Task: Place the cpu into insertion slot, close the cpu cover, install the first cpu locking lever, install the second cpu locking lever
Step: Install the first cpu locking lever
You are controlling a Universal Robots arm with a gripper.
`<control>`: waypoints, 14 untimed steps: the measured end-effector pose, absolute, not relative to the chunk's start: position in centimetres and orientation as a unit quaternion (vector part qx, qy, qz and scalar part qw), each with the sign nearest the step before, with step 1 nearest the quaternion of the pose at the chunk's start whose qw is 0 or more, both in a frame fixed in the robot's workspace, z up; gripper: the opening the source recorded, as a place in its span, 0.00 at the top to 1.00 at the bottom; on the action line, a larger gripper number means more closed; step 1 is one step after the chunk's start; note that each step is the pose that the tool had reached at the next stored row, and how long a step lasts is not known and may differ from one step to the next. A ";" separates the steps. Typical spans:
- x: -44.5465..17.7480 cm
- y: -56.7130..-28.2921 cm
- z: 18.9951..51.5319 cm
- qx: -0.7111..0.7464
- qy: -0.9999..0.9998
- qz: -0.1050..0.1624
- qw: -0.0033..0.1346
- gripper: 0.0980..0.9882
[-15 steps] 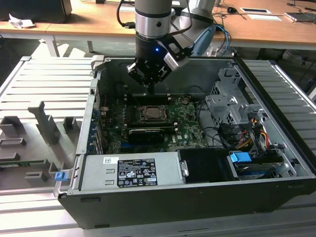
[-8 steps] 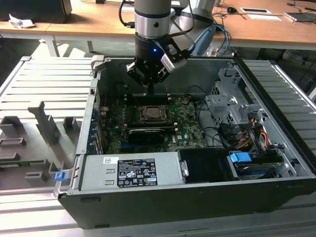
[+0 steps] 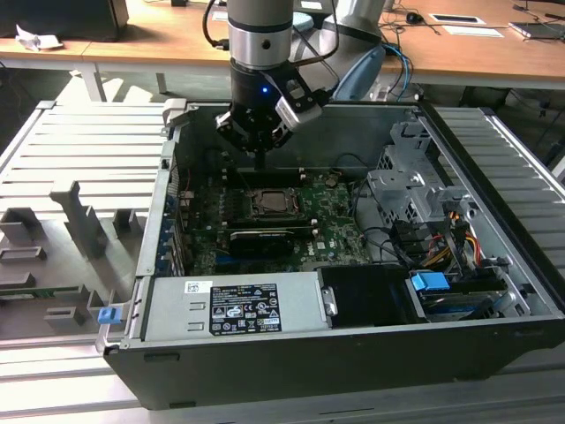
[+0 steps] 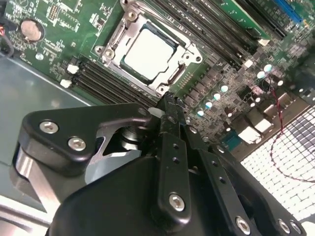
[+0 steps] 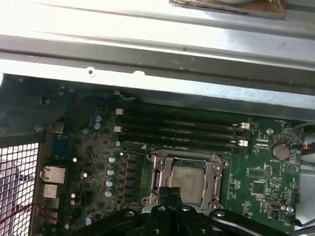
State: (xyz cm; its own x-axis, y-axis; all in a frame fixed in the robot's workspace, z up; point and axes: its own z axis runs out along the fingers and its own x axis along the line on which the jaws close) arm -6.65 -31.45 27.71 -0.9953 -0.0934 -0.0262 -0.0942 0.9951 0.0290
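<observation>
The cpu (image 4: 147, 51) lies flat in the insertion slot (image 3: 276, 205) on the green motherboard, its silver-tan face up. The cpu cover (image 4: 188, 50) lies down around the chip as a silver frame, and the chip shows through its window. In the first wrist view the cpu (image 5: 186, 183) and cpu cover (image 5: 213, 176) sit just beyond my fingertips. My gripper (image 4: 166, 102) hangs a little above the board beside the socket, on a memory-slot side, fingers shut with nothing between them. I cannot tell how the locking levers stand. In the exterior view the gripper (image 3: 261, 161) hovers over the socket's far edge.
Black memory slots (image 5: 182, 129) run along both sides of the socket. A long black card (image 3: 260, 238) lies in front of it. The power supply (image 3: 234, 305), the drive cage (image 3: 410, 190), coloured cables (image 3: 459, 237) and the case walls (image 3: 168, 203) hem in the board.
</observation>
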 end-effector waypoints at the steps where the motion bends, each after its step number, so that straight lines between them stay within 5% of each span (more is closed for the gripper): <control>1: -6.6 -31.5 27.6 -0.037 0.999 0.015 0.013 0.99; 14: -9.3 -31.5 27.0 -0.005 1.000 0.015 0.013 0.99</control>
State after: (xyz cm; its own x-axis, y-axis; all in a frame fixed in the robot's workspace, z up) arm -9.26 -31.46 27.04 -0.9996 -0.0089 -0.0261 -0.0097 0.9995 0.0293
